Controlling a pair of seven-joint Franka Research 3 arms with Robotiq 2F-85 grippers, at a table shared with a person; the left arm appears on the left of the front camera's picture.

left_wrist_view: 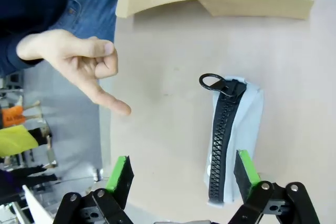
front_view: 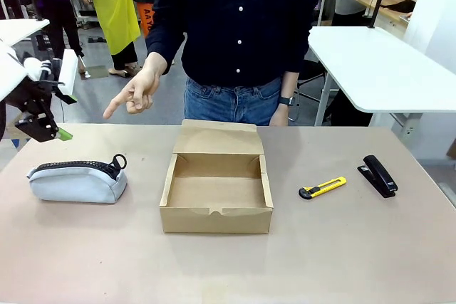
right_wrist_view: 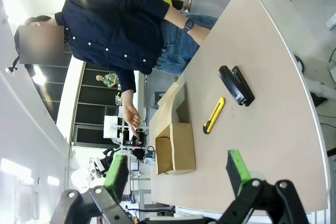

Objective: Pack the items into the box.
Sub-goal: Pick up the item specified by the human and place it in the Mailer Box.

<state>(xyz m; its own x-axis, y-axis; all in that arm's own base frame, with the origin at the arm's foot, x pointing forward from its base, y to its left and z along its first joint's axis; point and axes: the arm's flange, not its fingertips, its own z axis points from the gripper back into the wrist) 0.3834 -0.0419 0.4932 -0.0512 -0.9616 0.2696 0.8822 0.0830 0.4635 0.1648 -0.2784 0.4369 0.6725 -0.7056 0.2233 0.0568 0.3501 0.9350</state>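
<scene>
Pouch (left_wrist_view: pixel 233 129) lies left of the box (front_view: pixel 216 220); the left gripper (left_wrist_view: pixel 182 169), wide open and empty, should centre over it, then close across its narrow width.

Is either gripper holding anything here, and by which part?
Nothing is held. The left gripper and the right gripper are both open and empty; the pouch and the utility knife lie untouched on the table.

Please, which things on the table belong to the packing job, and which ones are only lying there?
For the job: grey pouch, yellow utility knife, black stapler, open cardboard box.
Only lying there: nothing.
</scene>
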